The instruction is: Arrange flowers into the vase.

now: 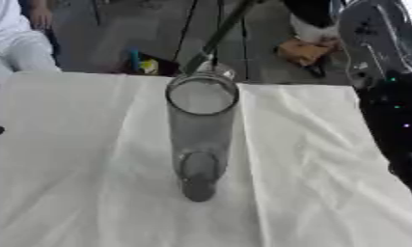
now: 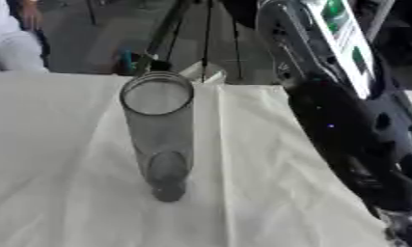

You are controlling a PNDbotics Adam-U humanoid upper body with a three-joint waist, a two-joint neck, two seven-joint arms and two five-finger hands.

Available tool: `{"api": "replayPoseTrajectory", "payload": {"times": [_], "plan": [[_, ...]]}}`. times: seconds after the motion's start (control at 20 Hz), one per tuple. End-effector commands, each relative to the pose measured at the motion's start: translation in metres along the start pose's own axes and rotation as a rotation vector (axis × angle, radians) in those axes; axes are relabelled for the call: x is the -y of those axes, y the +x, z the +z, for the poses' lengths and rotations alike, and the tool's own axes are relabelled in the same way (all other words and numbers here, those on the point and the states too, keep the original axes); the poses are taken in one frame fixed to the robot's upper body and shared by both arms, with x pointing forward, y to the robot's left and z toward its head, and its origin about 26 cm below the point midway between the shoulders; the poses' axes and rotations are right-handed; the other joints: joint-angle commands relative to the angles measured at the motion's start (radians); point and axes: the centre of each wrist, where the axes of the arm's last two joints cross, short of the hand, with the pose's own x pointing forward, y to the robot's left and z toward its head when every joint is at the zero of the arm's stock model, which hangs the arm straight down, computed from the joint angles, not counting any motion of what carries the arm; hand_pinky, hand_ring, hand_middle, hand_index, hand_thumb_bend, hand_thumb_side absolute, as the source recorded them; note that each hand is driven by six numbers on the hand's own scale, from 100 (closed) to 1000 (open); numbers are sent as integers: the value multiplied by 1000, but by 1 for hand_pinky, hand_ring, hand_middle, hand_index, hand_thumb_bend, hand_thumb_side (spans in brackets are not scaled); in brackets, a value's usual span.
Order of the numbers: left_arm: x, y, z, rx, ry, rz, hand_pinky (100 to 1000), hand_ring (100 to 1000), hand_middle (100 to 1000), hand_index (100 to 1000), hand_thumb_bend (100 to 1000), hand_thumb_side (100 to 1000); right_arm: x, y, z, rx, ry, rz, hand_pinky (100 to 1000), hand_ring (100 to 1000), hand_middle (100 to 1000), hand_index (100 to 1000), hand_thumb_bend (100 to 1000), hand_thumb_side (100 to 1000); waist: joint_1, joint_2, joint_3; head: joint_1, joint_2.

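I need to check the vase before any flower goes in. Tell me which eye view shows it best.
The left eye view: the vase stands near the picture's middle on the white cloth, rim to base unobstructed. The right eye view shows it whole too, but left of centre, with the robot's dark right arm filling the right side.

A: State the vase's condition.
B: Tall clear cylinder, grey-tinted, standing upright on the white cloth; round mouth open and unobstructed.
A: And the flower?
B: Only a dark green stem shows, slanting up behind the rim. No fingers are visible close by to reference either item against.
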Motion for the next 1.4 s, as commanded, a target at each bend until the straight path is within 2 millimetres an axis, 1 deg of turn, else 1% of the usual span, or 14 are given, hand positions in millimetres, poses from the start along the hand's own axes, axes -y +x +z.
{"api": "replayPoseTrajectory", "payload": {"times": [0.05,0.45,1.05,1.4], "plan": [[-5,6,-4,27,-5,-23,559,678,756,904,100,1000,6,9,1,9,-19,19,100,100,100,100,445,326,-15,-38,-2,5,8],[-4,6,-4,27,-6,-20,559,679,756,903,100,1000,10,-3,-5,-46,-39,39,100,100,100,100,450,323,-15,-32,6,0,6],[-3,6,-3,23,-4,-20,557,679,755,903,100,1000,17,-19,-10,-96,-57,103,100,100,100,100,458,327,-19,-15,17,-5,9],[-1,5,-2,19,-4,-14,556,679,754,903,100,1000,20,-23,-13,-97,-68,115,100,100,100,100,457,326,-15,-4,23,-18,-2]]}}
